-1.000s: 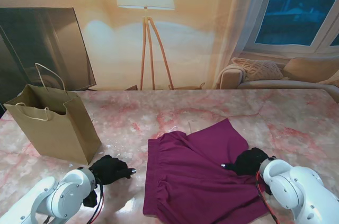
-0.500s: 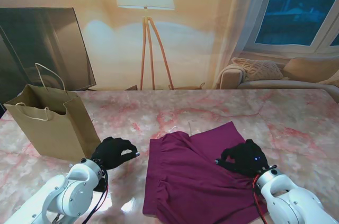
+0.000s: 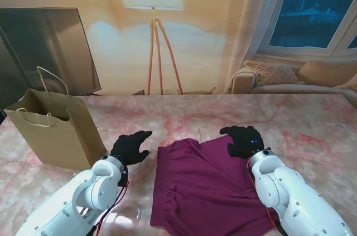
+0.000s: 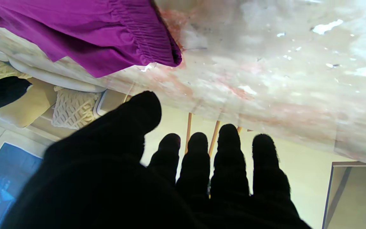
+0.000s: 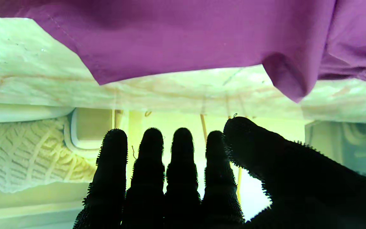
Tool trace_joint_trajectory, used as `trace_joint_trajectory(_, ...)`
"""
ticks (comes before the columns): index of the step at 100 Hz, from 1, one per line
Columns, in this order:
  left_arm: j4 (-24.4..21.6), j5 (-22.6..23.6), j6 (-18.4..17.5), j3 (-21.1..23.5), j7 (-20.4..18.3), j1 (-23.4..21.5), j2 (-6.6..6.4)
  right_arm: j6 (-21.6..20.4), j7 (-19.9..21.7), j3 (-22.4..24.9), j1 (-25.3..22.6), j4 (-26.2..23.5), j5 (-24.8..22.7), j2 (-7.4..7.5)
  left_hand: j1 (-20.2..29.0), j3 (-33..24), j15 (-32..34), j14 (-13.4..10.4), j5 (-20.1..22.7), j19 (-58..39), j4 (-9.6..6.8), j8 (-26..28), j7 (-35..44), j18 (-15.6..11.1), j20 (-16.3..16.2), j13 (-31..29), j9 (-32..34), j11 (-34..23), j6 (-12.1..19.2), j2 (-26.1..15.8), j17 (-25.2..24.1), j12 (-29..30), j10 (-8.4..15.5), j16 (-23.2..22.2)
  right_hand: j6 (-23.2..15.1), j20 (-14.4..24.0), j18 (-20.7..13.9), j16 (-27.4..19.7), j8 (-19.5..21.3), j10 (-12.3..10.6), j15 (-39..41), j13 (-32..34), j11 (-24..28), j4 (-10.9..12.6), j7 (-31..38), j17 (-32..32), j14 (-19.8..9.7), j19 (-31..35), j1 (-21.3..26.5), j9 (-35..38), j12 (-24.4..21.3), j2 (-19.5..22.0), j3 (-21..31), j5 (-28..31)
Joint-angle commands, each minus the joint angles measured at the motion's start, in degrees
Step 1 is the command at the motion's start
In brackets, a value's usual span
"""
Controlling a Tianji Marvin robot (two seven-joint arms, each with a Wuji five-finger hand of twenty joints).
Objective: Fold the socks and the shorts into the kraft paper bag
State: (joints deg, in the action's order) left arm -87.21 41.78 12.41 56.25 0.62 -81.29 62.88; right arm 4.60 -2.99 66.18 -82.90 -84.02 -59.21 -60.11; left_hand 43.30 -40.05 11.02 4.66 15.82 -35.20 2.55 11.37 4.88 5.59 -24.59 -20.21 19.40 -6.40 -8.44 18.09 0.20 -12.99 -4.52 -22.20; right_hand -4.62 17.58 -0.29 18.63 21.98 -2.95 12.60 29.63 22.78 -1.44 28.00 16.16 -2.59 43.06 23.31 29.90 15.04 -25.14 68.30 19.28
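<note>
Lying flat at lower centre of the stand frame: purple shorts point(image 3: 209, 188), spread on the marbled desk point(image 3: 312, 130), waistband edge toward the left. Standing upright at left of frame, well apart from the shorts: kraft paper bag point(image 3: 53, 133), mouth open, handles raised. Hovering between bag and shorts, just beside the waistband corner: left hand point(image 3: 129, 148), fingers point(image 4: 229, 149) spread apart, holding nothing. Hovering over the far edge of the shorts at centre right: right hand point(image 3: 241, 141), fingers point(image 5: 151, 149) extended side by side with the thumb apart, gripping nothing; contact with the fabric cannot be told. Socks not discernible in any view.
</note>
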Motion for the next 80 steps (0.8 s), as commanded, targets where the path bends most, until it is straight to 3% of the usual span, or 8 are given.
trace_joint_trajectory(1,0.67,-0.80,0.48,-0.61,-0.49,1.02,0.69,0.44,0.23,-1.19,1.55,1.60,-0.23,-0.63,-2.58,-0.58,0.90,0.56,-1.54,-0.07,0.01,-0.91,-1.24,0.73,0.29,1.21,-1.71,-0.84,-0.68,2.83,-1.19,0.56,1.37,-0.36,1.18,-2.13,-1.89,-1.30,-1.13,-0.44,-1.12,-2.30,-0.04,-1.84,0.05,-1.51,-1.37,-1.60,1.86,-3.11,-0.65,-2.12,3.24,-2.68)
trace_joint_trajectory(19,4.64,-3.27,0.60,-3.85,0.86,4.63,1.55,4.04,2.93,-6.16,6.71,5.74,-0.13,-0.41,-8.43,1.28,0.77,0.99,-0.32,2.16,0.36,-1.04,-0.98,1.55,0.39,1.76,-0.43,-1.21,0.01,5.78,-2.60,0.81,2.31,-0.49,2.61,-1.48,-1.64,-2.09,-2.79,-0.13,-1.48,-5.53,-0.15,-2.38,0.43,-3.15,-1.80,-2.51,2.47,-7.06,-0.88,-3.94,4.22,-5.38)
trace_joint_trajectory(53,11.91,-6.53,0.23,-10.52,-0.35,12.04,2.51,8.34,3.77,-13.87,14.79,13.37,0.47,-0.42,-8.65,0.47,1.73,1.22,0.27,4.92,0.20,-0.94,-1.00,1.79,0.23,1.73,4.99,-2.68,-0.62,7.68,-3.93,-0.44,1.72,-1.99,3.83,0.41,-0.90,-2.61,-5.36,0.09,-0.94,-10.09,1.42,-3.39,1.19,-5.06,-1.63,-3.99,8.01,-12.95,-0.66,-6.72,5.67,-10.08)
trace_joint_trajectory(73,14.73,-7.77,1.06,-13.70,-1.11,14.56,2.98,10.35,3.91,-18.31,19.01,18.38,3.81,-0.93,-9.60,0.71,1.89,1.47,-0.02,12.57,0.49,-1.27,-1.69,2.60,1.00,2.72,9.86,-6.01,-1.50,8.11,-3.89,-6.03,1.19,-2.87,3.92,1.93,0.11,-1.70,-6.17,0.22,0.33,-10.50,1.68,-3.77,0.99,-5.41,-0.70,-2.93,7.33,-13.92,-0.72,-6.26,4.46,-11.23)
trace_joint_trajectory(80,15.65,-8.21,1.21,-14.84,-1.30,15.40,3.20,11.08,3.43,-19.49,20.24,20.05,5.17,-1.24,-9.72,1.29,2.15,1.54,0.02,14.16,0.63,-1.41,-1.80,2.77,1.09,2.60,11.27,-8.07,-1.69,8.46,-3.89,-8.42,1.28,-3.09,3.51,3.09,0.53,-1.30,-6.55,0.42,0.55,-10.73,1.12,-4.16,0.89,-4.99,-0.61,-1.94,3.98,-16.00,-1.01,-6.44,2.90,-11.92)
